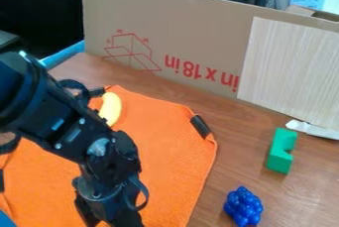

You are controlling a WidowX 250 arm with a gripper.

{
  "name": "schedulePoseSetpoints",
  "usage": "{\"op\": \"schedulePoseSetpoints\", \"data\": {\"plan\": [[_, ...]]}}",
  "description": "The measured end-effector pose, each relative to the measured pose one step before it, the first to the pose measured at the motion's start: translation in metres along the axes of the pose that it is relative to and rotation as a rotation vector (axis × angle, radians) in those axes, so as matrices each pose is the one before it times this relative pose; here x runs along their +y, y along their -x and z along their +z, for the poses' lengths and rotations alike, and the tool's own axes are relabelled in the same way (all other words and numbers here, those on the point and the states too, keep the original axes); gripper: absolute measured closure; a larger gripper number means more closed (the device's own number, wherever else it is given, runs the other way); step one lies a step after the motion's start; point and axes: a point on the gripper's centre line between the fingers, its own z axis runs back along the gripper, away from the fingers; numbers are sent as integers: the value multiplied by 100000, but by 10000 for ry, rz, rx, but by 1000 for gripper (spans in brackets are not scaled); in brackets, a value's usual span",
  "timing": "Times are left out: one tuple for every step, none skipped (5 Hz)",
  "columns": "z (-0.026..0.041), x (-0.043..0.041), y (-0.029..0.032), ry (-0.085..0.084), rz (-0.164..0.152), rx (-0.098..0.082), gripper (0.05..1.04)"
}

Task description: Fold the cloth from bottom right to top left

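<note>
Orange cloth point(169, 151) is lying spread across the left and lower centre of the brown table point(308, 181), with a curved yellow object point(110, 108) resting on it near its upper corner and a black piece point(200, 126) sitting at its right-hand edge. Above the cloth's lower part, the black gripper point(106, 203) is hanging from the arm, which is entering from the left; whether the claw is released or clenched, one cannot tell. Beyond the cloth's right side, a notched green block point(281, 157) and a knobbly blue cluster point(243, 206) are resting apart, while a cardboard panel point(192, 28) is standing behind.
</note>
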Motion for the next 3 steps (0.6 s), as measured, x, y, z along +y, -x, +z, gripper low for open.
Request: {"op": "schedulePoseSetpoints", "data": {"plan": [[-473, -339, -414, -150, 41, -101, 118], [-768, 223, -480, -96, 1006, -295, 384], [-218, 27, -378, -52, 205, -11, 674]]}}
